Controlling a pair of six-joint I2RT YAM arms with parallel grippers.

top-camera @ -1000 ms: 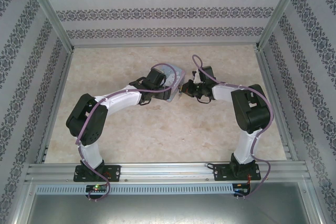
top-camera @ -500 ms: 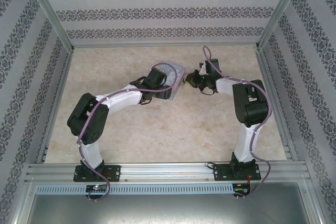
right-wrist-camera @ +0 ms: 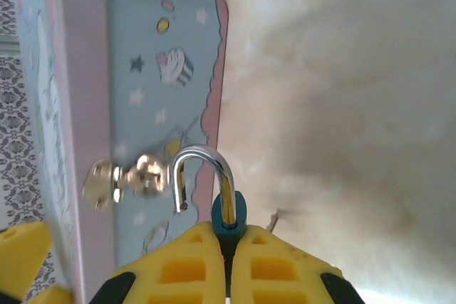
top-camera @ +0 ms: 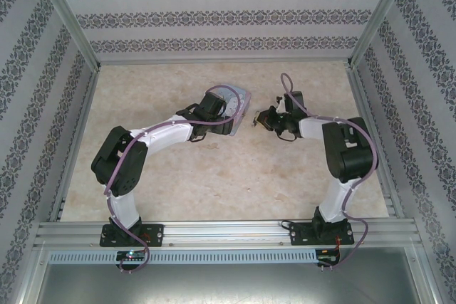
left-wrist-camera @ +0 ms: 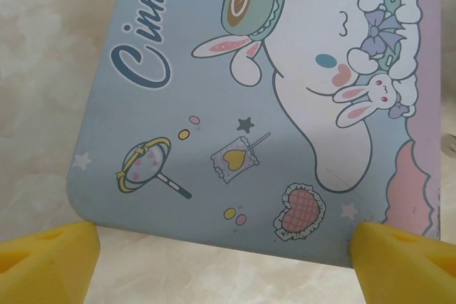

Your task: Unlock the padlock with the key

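**Padlock in right tool, shackle open**

The right tool (right-wrist-camera: 228, 236) is being pressed shut on the bluish body of the padlock (right-wrist-camera: 229, 213). The silvery shackle is standing out beyond the fingertips, open, with one end hanging free. The tin (right-wrist-camera: 142, 105) is lying just left of this tool, with its brass hasp (right-wrist-camera: 121, 179) just beside the free shackle end. The left tool (left-wrist-camera: 224, 247) is being held spread wide, its fingers (left-wrist-camera: 43, 261) over the near edge of the tin.
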